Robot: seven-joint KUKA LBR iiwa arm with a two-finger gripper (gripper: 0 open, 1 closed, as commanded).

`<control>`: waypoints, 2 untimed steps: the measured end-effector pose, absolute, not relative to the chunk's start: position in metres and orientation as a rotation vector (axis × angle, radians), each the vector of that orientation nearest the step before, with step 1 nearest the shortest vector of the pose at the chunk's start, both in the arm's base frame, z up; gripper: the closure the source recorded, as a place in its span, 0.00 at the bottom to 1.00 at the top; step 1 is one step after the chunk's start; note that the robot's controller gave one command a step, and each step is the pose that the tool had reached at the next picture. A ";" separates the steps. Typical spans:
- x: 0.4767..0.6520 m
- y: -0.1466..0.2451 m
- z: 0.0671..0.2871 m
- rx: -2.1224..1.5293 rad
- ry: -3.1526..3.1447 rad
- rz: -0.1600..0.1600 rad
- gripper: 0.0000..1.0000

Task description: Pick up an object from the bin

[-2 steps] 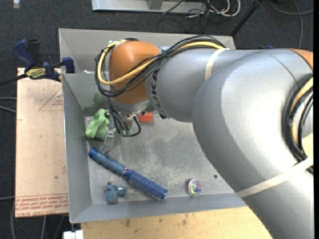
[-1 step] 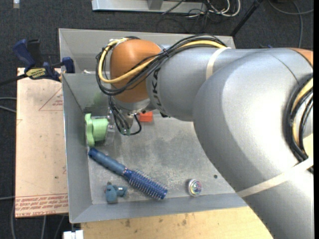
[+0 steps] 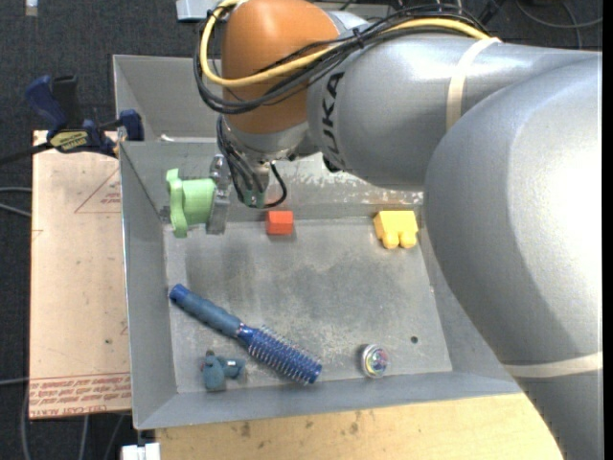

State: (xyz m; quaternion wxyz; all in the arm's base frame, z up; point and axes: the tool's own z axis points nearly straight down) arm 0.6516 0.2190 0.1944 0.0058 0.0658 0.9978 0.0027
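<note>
In the far left corner of the bin [image 3: 144,286], as the camera view has it, my pincer [image 3: 228,202] hangs low just beside a pale green plastic piece [image 3: 192,202]. That piece sits where the left wall meets the far wall. The pincer's grey tip looks to be touching the right side of the green piece. The orange wrist cover [image 3: 273,60] hides the rest, so I cannot tell whether the pincer is apart, together or clamped on anything, and I claim no hold.

A small red-orange cube [image 3: 280,222] lies just to the pincer's right, and a yellow block [image 3: 396,228] lies further along the far wall. Well apart, towards the near wall, are a blue brush [image 3: 244,338], a little blue-grey piece [image 3: 215,372] and a shiny round thing [image 3: 374,360].

My worry is the corner. With the green piece so close to two walls, I judge there is little room to get round it, and the pincer could strike metal on a careless descent. If contact is on one side only, closing may simply shove the piece deeper into the corner or tip it. A lift would then come up empty. Any sideways correction to the right could knock the cube.
</note>
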 end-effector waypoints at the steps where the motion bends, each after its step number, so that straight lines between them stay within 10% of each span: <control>1: 0.635 0.217 0.294 0.270 3.119 0.009 1.00; 2: 0.654 0.234 0.272 -0.254 3.129 0.003 1.00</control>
